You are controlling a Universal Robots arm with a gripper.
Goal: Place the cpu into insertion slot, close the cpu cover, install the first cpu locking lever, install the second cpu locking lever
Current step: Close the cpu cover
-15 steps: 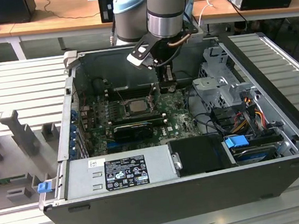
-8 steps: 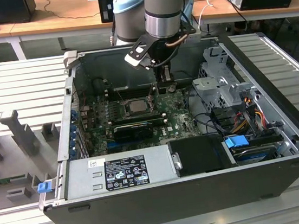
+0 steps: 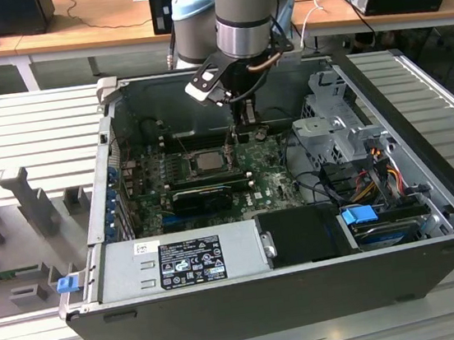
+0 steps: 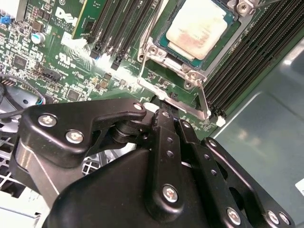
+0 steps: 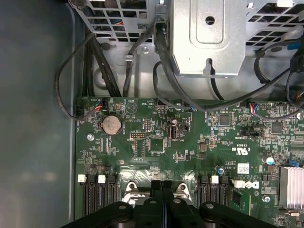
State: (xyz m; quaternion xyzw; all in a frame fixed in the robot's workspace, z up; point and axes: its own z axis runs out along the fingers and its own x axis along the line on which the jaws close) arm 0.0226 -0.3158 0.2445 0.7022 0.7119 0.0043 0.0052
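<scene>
Exterior view, centre of frame: the cpu [image 3: 207, 161] is seen seated in the insertion slot [image 3: 225, 167] inside an open computer case [image 3: 308, 293]. The gripper [image 3: 242, 125] is poised just right of it, fingers drawn together, nothing gripped. In the second wrist view, the cpu cover [image 4: 173, 64] stands open beside the chip.

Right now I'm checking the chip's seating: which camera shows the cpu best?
The second wrist view: the cpu is close, its pale top plain to see. The exterior view has it small and distant. In the first wrist view the end effector stands in front of it.
</scene>
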